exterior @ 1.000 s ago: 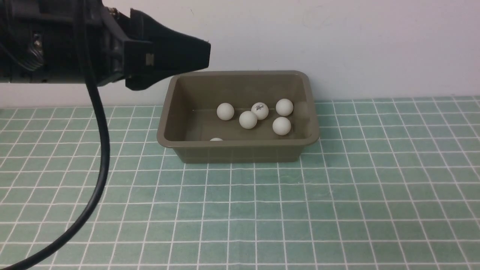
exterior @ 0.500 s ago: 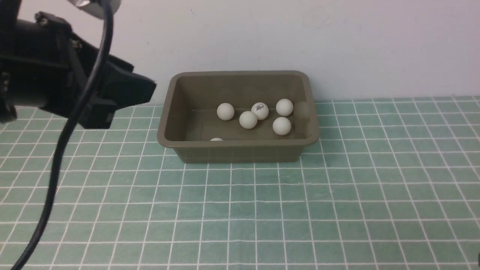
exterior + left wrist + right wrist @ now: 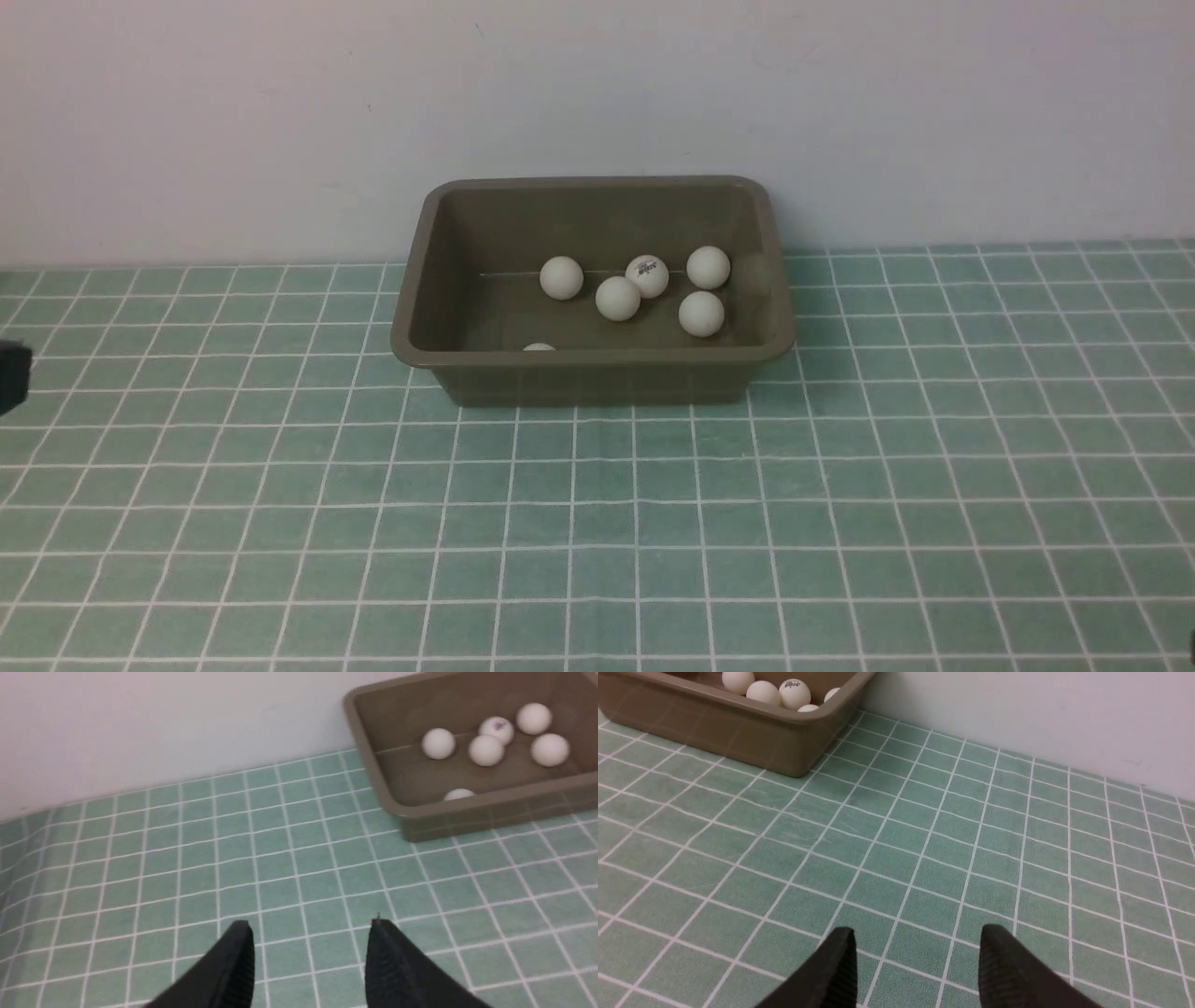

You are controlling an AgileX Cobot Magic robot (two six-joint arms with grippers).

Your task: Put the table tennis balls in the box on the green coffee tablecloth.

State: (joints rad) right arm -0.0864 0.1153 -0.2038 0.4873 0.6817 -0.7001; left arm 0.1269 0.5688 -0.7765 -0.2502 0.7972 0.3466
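At the far middle of the green coffee tablecloth (image 3: 653,523), close against the pale wall (image 3: 597,93), stands the box (image 3: 588,373), its long side facing the robot. Six table tennis balls (image 3: 618,298) lie inside it: five grouped toward the centre and right of the floor, one of them showing a printed logo, and a sixth half hidden behind the near rim toward the left.

The left pincer (image 3: 310,938) hangs high over bare cloth, well to the left of the box and nearer the robot, pointing forward and slightly toward the box. Its two black fingers stand parted with a clear gap of cloth showing between them, and nothing is held. In the front view only a dark sliver shows at the left edge.

The right pincer (image 3: 917,947) sits in a matching pose on the other side, but lower over the cloth, well to the right of the box and nearer the robot. Its fingers also stand apart with cloth visible between them, empty.

Broad open cloth lies in front of the box and to both sides. Behind the box, the wall leaves almost no room. Far to the left, the cloth seems to fold down over the table edge.
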